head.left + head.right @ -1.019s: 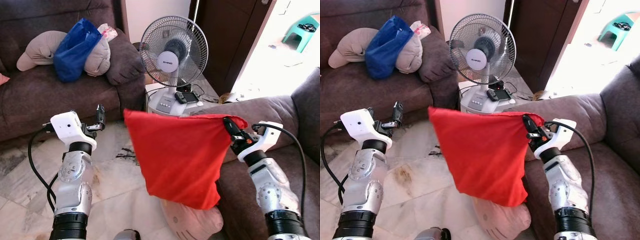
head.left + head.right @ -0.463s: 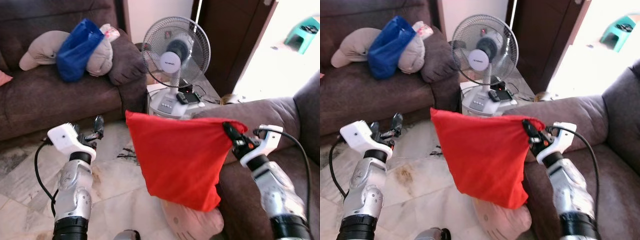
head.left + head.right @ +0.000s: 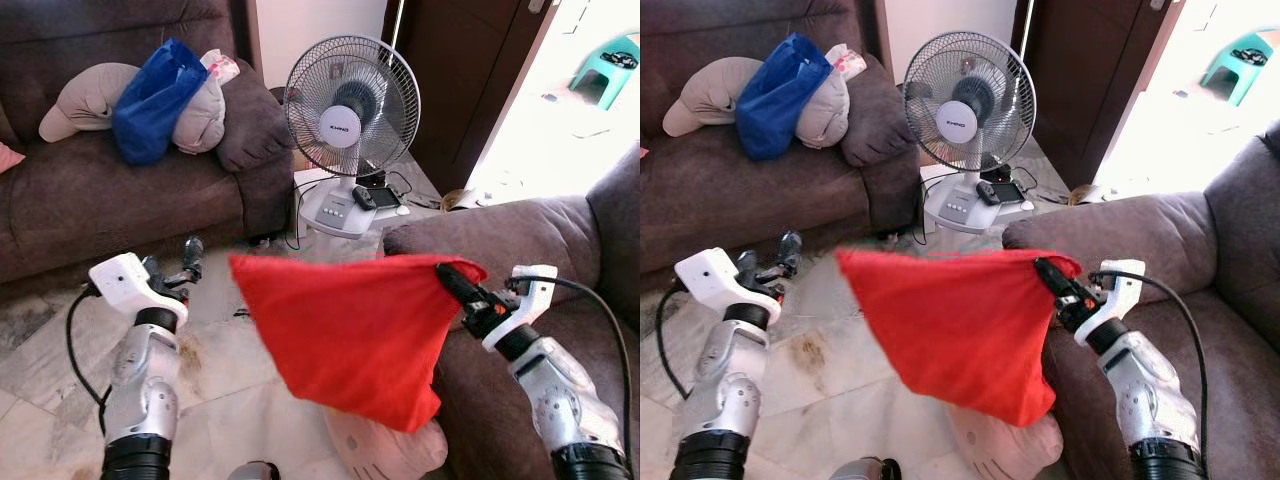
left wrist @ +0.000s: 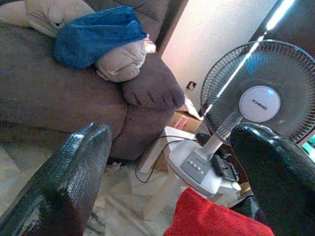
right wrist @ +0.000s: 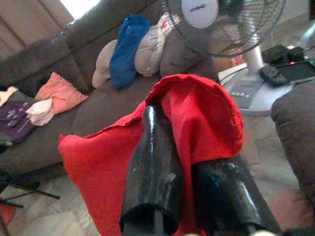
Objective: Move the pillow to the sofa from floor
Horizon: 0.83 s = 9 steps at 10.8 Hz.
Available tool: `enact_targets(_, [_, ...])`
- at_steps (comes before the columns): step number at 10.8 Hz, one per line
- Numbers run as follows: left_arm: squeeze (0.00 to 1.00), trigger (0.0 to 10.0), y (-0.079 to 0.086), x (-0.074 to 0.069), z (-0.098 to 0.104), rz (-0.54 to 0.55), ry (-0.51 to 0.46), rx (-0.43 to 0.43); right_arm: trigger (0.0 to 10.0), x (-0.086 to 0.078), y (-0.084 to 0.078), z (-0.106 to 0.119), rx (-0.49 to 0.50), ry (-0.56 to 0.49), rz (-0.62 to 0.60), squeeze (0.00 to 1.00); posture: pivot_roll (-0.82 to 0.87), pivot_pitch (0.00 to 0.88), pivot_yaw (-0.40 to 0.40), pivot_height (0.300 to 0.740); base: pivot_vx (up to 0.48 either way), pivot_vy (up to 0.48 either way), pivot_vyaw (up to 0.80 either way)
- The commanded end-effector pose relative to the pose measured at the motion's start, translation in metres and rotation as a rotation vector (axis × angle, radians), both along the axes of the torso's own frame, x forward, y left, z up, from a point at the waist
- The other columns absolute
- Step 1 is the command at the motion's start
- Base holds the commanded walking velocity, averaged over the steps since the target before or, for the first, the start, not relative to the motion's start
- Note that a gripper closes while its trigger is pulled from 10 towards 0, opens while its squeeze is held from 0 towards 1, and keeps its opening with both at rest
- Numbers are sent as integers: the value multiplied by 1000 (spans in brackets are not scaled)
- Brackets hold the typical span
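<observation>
A red pillow (image 3: pixel 345 330) hangs in the air above the marble floor, held by one corner. My right gripper (image 3: pixel 450 281) is shut on that corner, close to the arm of the brown sofa (image 3: pixel 500 235) on my right. In the right wrist view the red cloth (image 5: pixel 197 113) wraps over the two black fingers (image 5: pixel 152 162). My left gripper (image 3: pixel 185 258) is open to the left of the pillow, clear of it. In the left wrist view, its two fingers (image 4: pixel 69 172) are spread wide, with the pillow's edge (image 4: pixel 216 221) beyond them.
A standing fan (image 3: pixel 350 110) on a white base is straight ahead. Another brown sofa (image 3: pixel 110 190) at the left carries a blue bag (image 3: pixel 150 95) and grey cushions. A pale pink cushion (image 3: pixel 390 450) lies on the floor under the pillow. An open doorway (image 3: pixel 570 90) is far right.
The pillow has swung and spread further left, its free corner sinking. My right gripper has sunk slightly with it. My left gripper has dropped a little lower and stays open.
</observation>
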<state>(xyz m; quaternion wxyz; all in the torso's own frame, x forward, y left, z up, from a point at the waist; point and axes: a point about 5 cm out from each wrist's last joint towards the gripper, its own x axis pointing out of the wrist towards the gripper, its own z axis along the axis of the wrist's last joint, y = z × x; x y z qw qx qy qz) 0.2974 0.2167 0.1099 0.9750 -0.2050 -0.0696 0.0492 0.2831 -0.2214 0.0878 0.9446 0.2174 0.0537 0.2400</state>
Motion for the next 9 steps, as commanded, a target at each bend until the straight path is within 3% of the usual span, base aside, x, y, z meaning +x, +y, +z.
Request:
enact_targets(1, [0,10000,3,-3,-11,-2,46,-2,10000,0,-6,13,-15,-50,7,0,134,31,-64,740,0,0,0])
enact_targets(4, [0,10000,9,-3,-20,3,85,6,10000,-10,-8,11,-47,-31,92,0,126,36,-66,740,0,0,0])
enact_targets(5, [0,10000,13,0,-25,2,105,-11,10000,-14,-13,9,-54,-16,100,0,124,37,-66,740,0,0,0])
enact_targets(7, [0,10000,19,6,-33,19,135,-130,10000,-19,-12,11,-48,-23,150,0,114,37,-68,740,0,0,0])
enact_targets(9, [0,10000,12,16,-35,-38,146,-123,10000,-20,-13,11,-51,-16,145,0,104,31,-66,740,0,0,0])
